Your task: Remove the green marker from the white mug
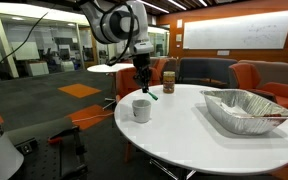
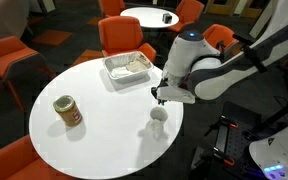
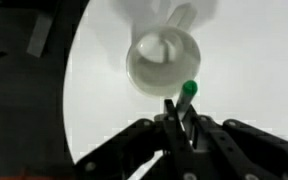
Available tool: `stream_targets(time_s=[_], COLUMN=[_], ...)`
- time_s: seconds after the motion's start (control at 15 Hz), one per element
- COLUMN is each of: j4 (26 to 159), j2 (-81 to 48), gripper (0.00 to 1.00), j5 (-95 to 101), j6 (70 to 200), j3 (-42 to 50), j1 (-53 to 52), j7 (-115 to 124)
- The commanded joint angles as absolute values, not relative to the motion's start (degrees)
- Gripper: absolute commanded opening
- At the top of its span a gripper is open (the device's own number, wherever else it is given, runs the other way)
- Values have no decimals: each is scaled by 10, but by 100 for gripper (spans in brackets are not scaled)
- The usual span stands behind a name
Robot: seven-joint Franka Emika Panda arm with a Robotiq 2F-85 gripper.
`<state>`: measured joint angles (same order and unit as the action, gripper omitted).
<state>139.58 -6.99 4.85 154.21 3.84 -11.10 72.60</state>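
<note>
Round white table (image 1: 219,140). White mug (image 1: 142,110) stands upright near the table's edge, with nothing visible inside it in the wrist view. Pincer (image 3: 181,122) hangs above the mug, narrowed and clamped on the green marker (image 3: 188,90), which is clear of the rim. Marker is probably light, stiff and smooth-barrelled, so it may swivel in an end pinch. Long axis well off upright, free end slanting down and out to the side.

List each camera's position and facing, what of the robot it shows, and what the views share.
Exterior view, near table height: looks across the table at the white mug and foil tray; shows the arm and gripper.
Exterior view, higher: looks down on the table; arm enters from frame right.
Wrist view: looks down on the mug; the gripper holds the green marker.
Shared: all show the mug; both exterior views show the brown jar.
</note>
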Motion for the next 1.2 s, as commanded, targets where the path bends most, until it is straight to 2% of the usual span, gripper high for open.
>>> stream_targets(time_s=[0.0, 0.2, 0.47, 1.0, 1.07, 1.13], j4=[1358, 1290, 1195, 1016, 1004, 996], j2=[-92, -150, -246, -400, -411, -418], gripper=[3, 3, 3, 3, 37, 38], j5=[205, 316, 319, 305, 302, 299], j6=[1521, 1472, 1417, 1330, 1330, 1334], j3=[67, 82, 80, 96, 96, 96], j1=[-118, -134, -160, -192, -191, -190], j7=[907, 1065, 1166, 1206, 1202, 1197])
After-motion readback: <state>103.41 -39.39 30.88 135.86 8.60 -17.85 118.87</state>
